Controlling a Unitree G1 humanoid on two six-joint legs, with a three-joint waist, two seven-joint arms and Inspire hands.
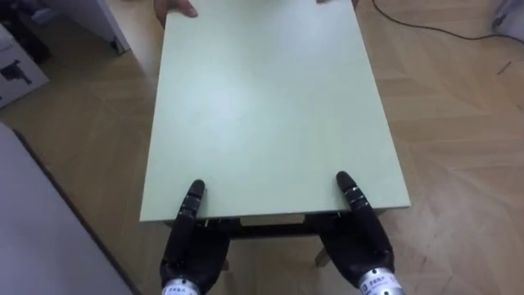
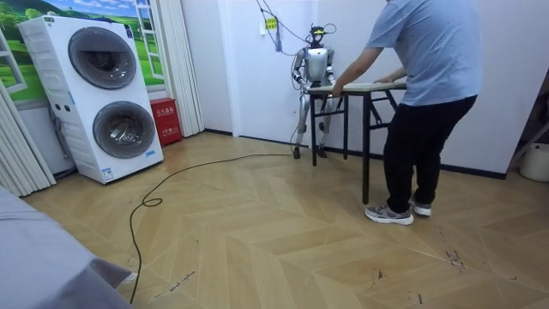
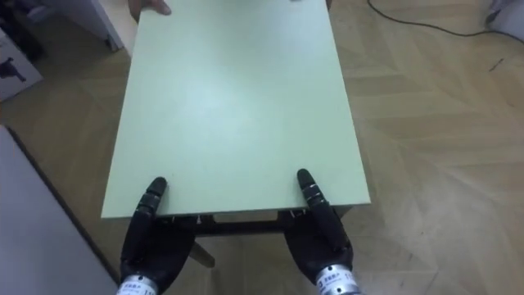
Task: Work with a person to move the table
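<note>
The table is pinched at its near edge by the left hand and right hand, thumbs on top. Its far edge is held by a person, and open floor is seen to the right.

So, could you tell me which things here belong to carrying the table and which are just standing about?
Job: table; left hand and right hand on its near edge; person holding the far end.
Standing about: washing machines; red box; floor cable.
</note>
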